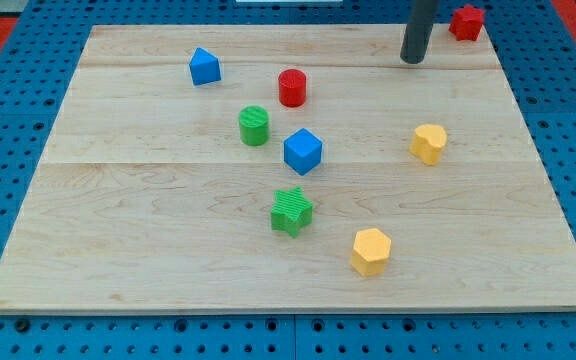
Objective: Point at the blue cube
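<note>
While the blue plastic cube [303, 151] sits mid-board just right of the green ribbed cylinder [254, 126], my tip [412, 59], a bare rod with no pincer to report, rests well apart near the view's top, pointing not yet done.

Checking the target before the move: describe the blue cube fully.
The blue cube is a small solid block, glossy like plastic, sitting flat near the middle of the wooden board, one corner turned toward the view's bottom. Nothing touches it; the green cylinder stands apart at its upper left. My tip is far off, toward the view's upper right.
</note>
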